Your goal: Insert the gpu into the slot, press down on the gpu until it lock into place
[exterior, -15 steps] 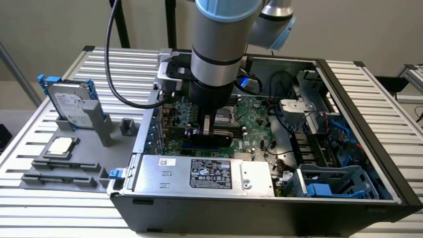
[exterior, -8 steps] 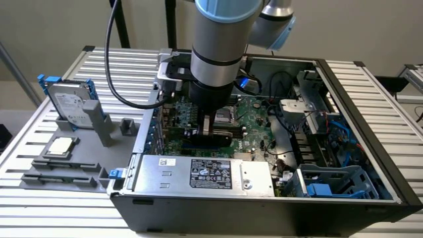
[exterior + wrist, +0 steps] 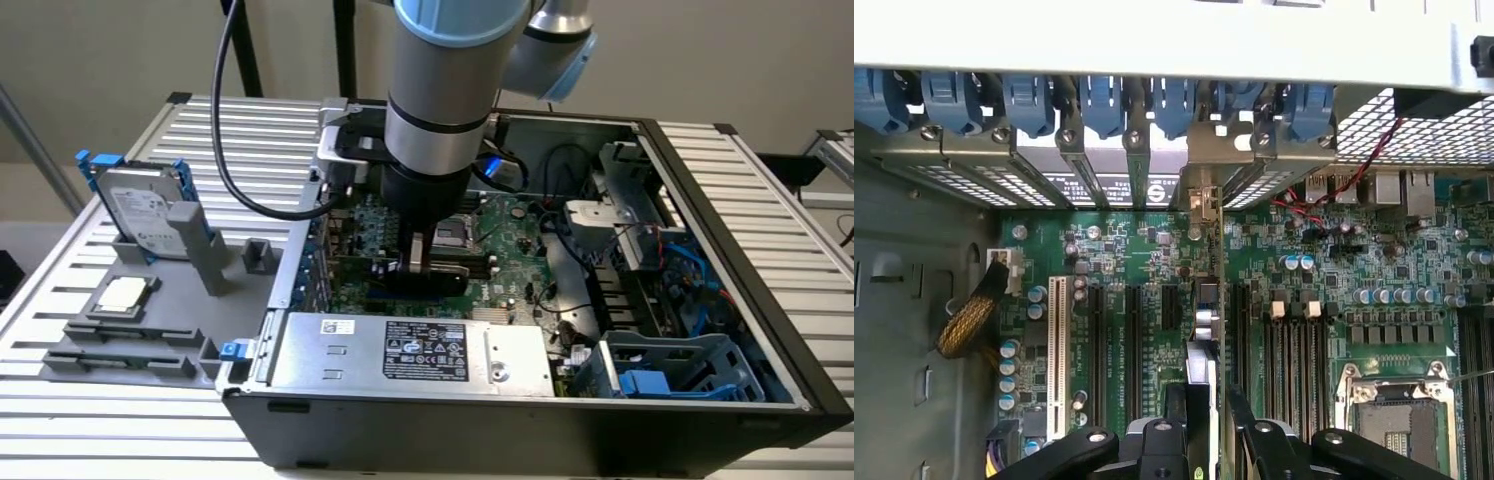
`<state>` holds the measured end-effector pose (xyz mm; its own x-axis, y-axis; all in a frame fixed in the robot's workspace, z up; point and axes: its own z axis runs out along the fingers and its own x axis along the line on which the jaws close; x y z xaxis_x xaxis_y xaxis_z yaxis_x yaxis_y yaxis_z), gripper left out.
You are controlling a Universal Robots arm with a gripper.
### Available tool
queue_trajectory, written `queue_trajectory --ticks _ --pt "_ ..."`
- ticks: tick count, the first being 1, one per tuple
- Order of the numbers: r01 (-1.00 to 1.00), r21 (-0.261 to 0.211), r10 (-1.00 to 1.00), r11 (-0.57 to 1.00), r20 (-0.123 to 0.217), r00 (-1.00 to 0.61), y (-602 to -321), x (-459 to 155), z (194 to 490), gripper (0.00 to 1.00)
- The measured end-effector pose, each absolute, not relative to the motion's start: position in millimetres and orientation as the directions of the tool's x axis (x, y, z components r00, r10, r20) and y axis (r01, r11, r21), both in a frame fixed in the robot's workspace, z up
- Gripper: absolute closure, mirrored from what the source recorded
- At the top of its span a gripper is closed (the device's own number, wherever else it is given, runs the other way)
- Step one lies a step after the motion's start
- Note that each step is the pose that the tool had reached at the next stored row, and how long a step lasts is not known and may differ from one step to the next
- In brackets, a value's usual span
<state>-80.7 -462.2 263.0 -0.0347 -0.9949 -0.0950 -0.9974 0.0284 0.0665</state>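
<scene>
The end effector [image 3: 1201, 430] is pinching the gpu [image 3: 1200, 365], holding it upright on edge so its connector is lining up with the slot hidden beneath

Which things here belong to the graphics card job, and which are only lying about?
For the job: gpu, held in the gripper; slot, mostly hidden beneath the card.

Lying about: hard drive; loose processor chip; power supply box; memory slots; processor socket.
</scene>
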Motion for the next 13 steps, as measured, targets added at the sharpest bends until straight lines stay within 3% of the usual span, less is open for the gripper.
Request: queue_trajectory --ticks 13 --pt "-0.997 0.074 -0.995 0.018 -0.094 -0.025 -461.0 -80.7 262.1 0.74"
